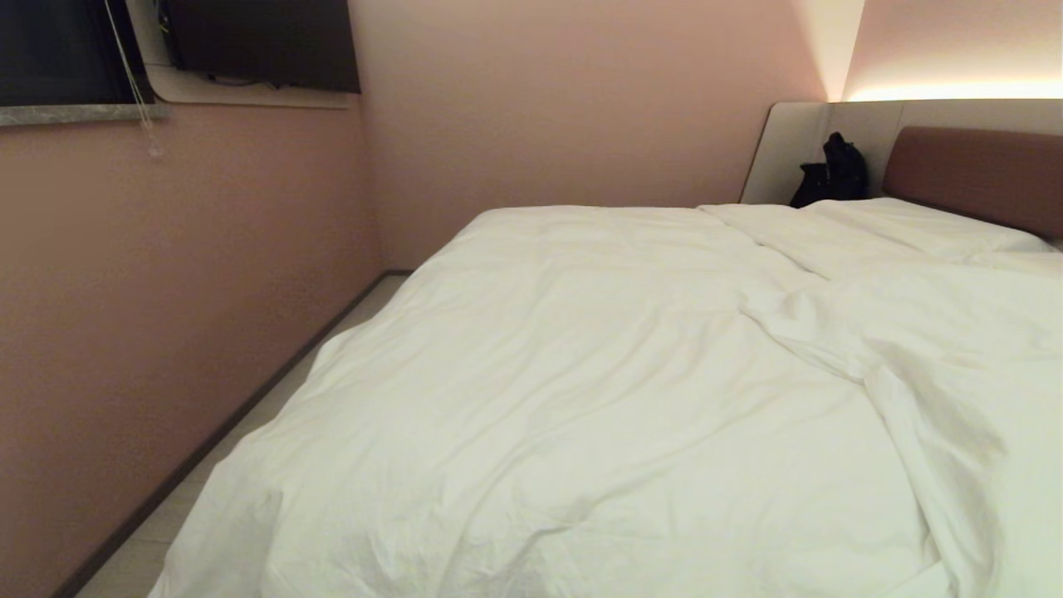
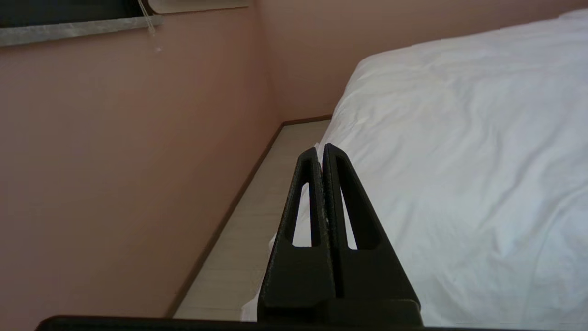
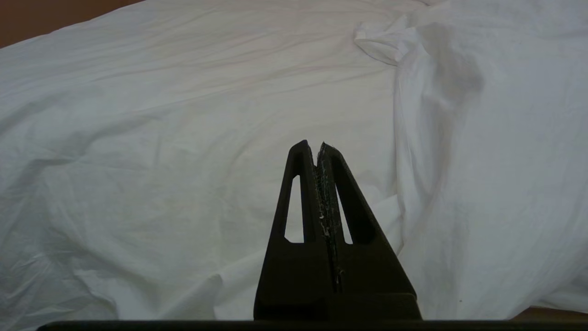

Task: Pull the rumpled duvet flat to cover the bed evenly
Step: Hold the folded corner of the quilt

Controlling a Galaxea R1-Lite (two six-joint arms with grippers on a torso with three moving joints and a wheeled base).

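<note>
White duvet [image 1: 581, 399] on a bed [image 1: 980, 170] in a pink-walled room.
Folds bunch toward the right side; left end effector [image 2: 321, 149] and right end effector [image 3: 317, 146] both pressed together, empty.

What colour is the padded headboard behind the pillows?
Brown, a reddish brown; the headboard shows best in the head view, at the far right.

A bedroom: a large low bed [image 1: 980, 166] with brown padded headboard under a puffy white duvet [image 1: 581, 399], pink walls [image 1: 565, 108], a dark wall-mounted screen [image 1: 266, 41] at eleven o'clock.
</note>
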